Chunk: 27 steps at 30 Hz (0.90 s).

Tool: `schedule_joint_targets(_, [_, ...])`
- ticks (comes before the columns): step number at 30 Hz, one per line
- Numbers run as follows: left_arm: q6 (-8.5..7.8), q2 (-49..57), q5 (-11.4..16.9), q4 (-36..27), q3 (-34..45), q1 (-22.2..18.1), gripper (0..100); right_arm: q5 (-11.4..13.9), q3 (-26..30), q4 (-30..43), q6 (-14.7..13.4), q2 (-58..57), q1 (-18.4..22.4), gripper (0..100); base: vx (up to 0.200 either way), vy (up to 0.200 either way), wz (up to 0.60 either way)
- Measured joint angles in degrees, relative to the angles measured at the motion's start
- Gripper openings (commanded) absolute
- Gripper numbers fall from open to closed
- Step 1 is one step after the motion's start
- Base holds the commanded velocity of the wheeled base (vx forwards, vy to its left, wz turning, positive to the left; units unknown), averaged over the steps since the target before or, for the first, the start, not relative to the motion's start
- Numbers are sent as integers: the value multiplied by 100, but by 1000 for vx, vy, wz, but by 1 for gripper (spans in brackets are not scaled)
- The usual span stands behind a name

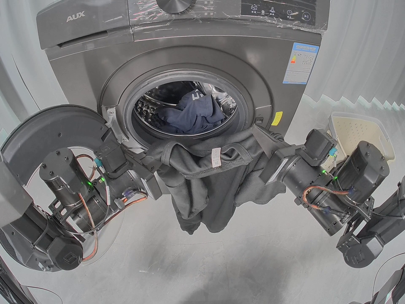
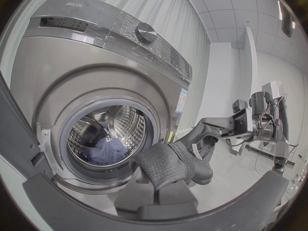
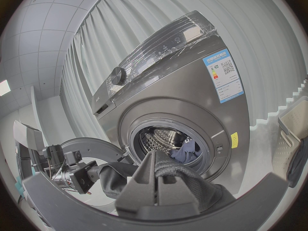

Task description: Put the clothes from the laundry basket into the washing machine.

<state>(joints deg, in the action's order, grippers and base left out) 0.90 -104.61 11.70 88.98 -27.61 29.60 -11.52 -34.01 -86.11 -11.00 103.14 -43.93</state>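
Pale grey-white curtains [image 1: 363,43] hang in long folds across the back of the room, reaching a smooth light grey floor [image 1: 236,267]. Overhead is a ceiling [image 2: 243,13] of square white panels with a lit panel light [image 3: 4,87]. A plain white wall [image 2: 221,81] stands beyond.

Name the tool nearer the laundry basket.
Right. The right tool holds the garment toward the laundry basket; the left tool holds it farther off, by the open door.
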Motion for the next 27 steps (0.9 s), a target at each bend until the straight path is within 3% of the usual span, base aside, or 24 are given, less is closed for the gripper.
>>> schedule_joint_targets(11, [16,304,-35,-5,-179,-122,0,41,30,1,7,35,450,0,0,0,0])
schedule_joint_targets(27, [0,697,6,-18,-151,-206,0,22,-335,-106,16,50,406,0,0,0,0])
